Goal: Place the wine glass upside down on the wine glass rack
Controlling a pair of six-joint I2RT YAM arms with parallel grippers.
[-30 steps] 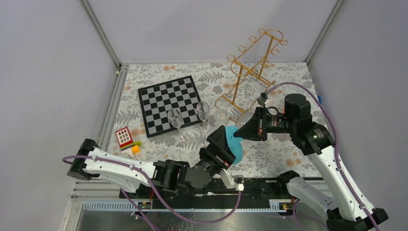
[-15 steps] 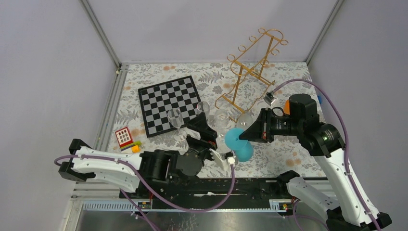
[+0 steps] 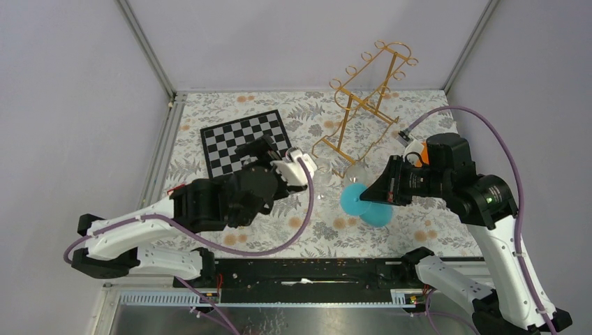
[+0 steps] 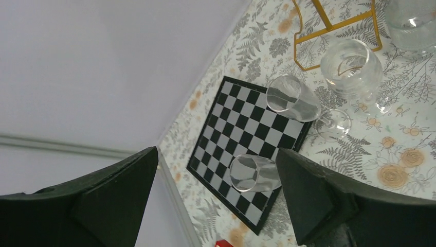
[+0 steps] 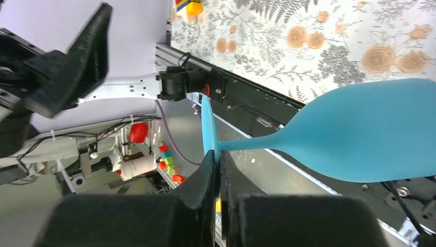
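Right gripper (image 3: pixel 375 197), centre-right from above, clamps the blue wine glass (image 3: pixel 356 201) lying sideways, below the gold rack (image 3: pixel 362 102). Left wrist view: left gripper (image 4: pixel 216 154) spread wide, empty, clear glasses (image 4: pixel 293 98) ahead. Right wrist view: fingers (image 5: pixel 198 185) pinch the foot's edge. Carrying step, I judge; next, invert the glass and slide its foot between the rails.

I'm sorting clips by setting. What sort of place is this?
Likely a robotics lab test cell: the left arm and right arm bolted to a rail, plain walls on aluminium posts, and a floral tablecloth laid with props like a chessboard and a gold wine glass rack.
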